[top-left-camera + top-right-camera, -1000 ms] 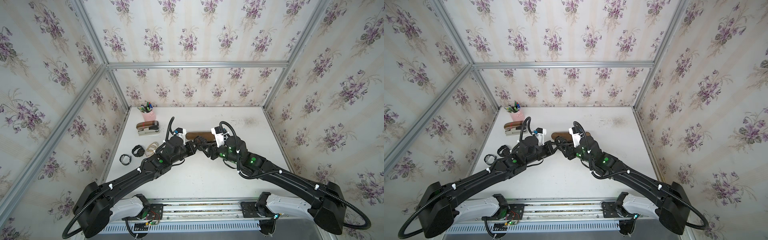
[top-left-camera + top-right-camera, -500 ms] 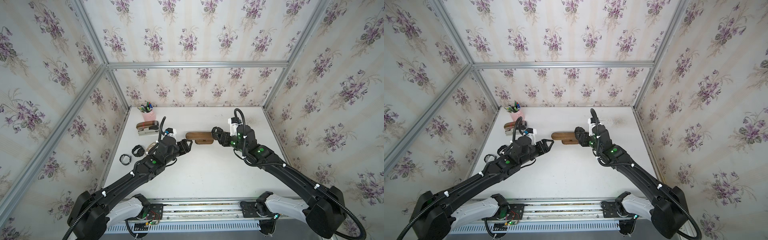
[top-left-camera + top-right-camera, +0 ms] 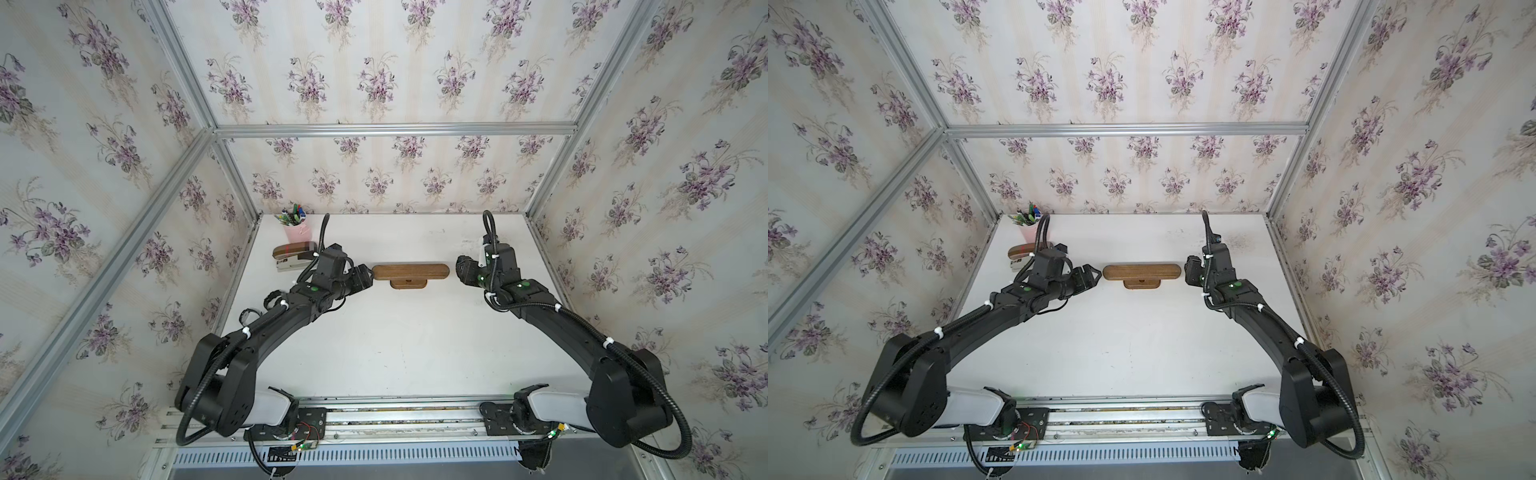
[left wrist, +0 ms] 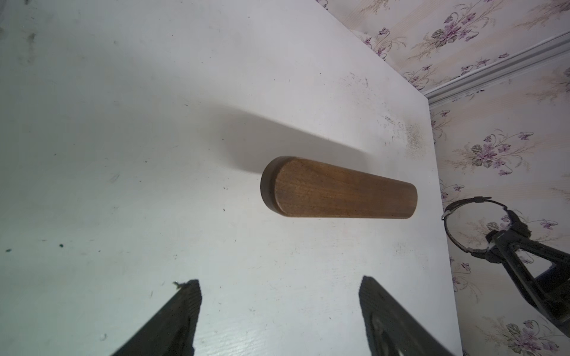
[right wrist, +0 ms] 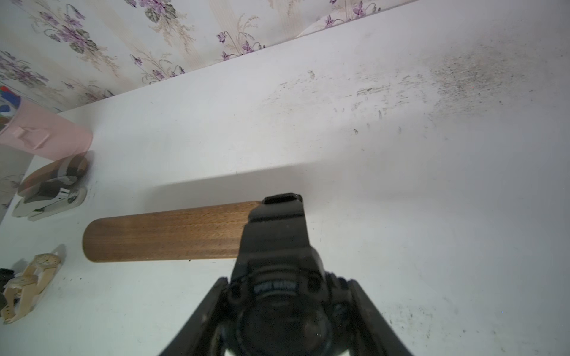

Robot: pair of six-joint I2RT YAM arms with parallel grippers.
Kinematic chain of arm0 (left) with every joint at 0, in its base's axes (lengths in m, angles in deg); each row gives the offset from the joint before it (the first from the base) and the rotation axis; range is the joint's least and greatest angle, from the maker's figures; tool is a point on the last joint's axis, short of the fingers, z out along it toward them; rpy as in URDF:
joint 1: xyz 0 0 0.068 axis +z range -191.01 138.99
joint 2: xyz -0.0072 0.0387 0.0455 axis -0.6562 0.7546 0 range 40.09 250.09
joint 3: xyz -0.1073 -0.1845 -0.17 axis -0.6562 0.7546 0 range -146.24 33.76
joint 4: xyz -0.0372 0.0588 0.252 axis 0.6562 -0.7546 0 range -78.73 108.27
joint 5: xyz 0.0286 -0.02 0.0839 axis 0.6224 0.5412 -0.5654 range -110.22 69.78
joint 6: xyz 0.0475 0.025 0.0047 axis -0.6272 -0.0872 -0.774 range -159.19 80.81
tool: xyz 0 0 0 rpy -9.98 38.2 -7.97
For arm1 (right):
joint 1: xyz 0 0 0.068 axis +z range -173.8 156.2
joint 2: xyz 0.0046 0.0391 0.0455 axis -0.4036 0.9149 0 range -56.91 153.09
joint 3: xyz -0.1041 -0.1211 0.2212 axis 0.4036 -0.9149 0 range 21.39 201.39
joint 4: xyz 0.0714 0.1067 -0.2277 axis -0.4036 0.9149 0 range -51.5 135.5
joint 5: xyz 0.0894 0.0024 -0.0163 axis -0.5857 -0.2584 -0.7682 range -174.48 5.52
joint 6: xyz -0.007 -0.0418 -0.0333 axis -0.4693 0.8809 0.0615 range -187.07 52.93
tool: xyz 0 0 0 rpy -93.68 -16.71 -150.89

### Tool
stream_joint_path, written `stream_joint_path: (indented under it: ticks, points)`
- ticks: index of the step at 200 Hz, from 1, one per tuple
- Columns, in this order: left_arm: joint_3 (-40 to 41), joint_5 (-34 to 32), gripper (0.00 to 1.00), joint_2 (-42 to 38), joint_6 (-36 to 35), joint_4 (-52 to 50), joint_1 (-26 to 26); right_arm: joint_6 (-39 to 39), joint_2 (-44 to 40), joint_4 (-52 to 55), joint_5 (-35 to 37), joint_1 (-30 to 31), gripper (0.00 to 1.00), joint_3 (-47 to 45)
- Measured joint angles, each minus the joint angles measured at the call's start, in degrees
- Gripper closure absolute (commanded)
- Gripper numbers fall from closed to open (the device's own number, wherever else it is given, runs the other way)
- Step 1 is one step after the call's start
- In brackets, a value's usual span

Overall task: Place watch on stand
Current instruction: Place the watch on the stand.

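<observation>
Wooden, round-ended stand (image 3: 410, 272) sits near a looped black watch (image 5: 277, 240).

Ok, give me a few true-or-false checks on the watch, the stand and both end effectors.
1. The right end effector grips a black watch. True.
2. The watch hangs on the stand. False: the stand is bare, and the watch is held just off its end.
3. The left end effector is open and empty. True.
4. The stand lies tipped over. False: it stands upright on its foot.
</observation>
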Motion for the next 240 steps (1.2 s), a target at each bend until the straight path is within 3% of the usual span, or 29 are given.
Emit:
stream_joint_path:
  ticks: [108, 180, 240]
  points:
    - [-11.3, 6.78, 0.21, 17.2, -4.61, 1.29, 0.39, 0.79, 13.11, -2.84, -0.92, -0.98, 0.66, 5.18]
    - [-14.88, 12.22, 0.36, 21.53, -7.04, 1.75, -0.35, 1.44, 16.0, -2.89, -3.32, 0.44, 0.66, 6.8]
    - [-15.65, 13.09, 0.37, 21.84, -7.85, 1.33, -1.16, 1.88, 16.81, -2.14, -1.92, 2.51, 0.65, 8.28]
